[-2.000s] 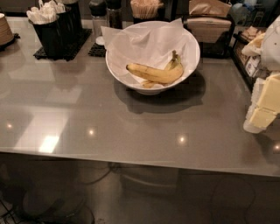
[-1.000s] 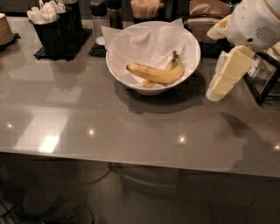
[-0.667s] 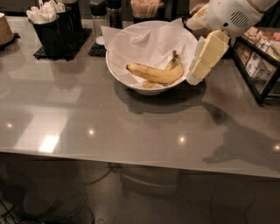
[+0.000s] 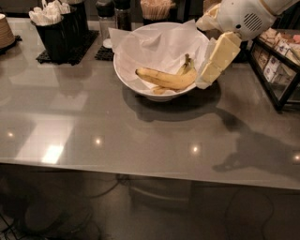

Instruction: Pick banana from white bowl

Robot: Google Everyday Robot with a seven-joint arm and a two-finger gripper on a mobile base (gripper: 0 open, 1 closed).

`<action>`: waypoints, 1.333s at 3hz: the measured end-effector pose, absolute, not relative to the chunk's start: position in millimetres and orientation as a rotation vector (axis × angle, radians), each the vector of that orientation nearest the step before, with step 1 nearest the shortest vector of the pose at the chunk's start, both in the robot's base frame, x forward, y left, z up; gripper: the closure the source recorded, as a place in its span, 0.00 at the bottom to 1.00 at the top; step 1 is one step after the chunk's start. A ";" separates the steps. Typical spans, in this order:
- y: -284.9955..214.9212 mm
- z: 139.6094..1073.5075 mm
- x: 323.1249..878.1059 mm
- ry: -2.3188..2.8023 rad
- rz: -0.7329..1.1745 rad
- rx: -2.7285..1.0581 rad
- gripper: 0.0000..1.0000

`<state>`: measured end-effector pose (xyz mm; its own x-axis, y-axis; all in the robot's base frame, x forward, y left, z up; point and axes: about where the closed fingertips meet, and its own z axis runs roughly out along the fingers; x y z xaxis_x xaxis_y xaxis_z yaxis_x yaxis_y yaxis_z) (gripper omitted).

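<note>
The banana (image 4: 164, 78), long, yellow with brown blotches and a dark stem at its right end, lies in the white bowl (image 4: 123, 75) on a crumpled white paper liner (image 4: 154, 47). A second, paler banana (image 4: 159, 90) lies partly under it. My gripper (image 4: 205, 80), cream-coloured, hangs tilted from the white arm (image 4: 243, 18) at the upper right. Its tip is at the bowl's right rim, just right of the banana's stem end, and holds nothing that I can see.
A black holder of white packets (image 4: 58, 33) and two shakers (image 4: 115, 14) stand at the back left. A brown cup stack (image 4: 5, 30) is at the far left. A black wire rack of packets (image 4: 276, 65) stands at the right. The grey table's (image 4: 140, 140) front edge runs below.
My gripper has swung in from the table's right side leftward to the bowl's right rim. The bananas and the bowl have not moved.
</note>
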<state>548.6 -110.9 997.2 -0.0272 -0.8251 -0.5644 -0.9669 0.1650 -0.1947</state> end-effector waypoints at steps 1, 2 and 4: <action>-76.9 979.0 572.4 1.834 0.417 -1.726 0.00; -45.3 953.8 591.4 1.824 0.476 -1.761 0.00; -43.1 951.7 592.4 1.823 0.481 -1.764 0.33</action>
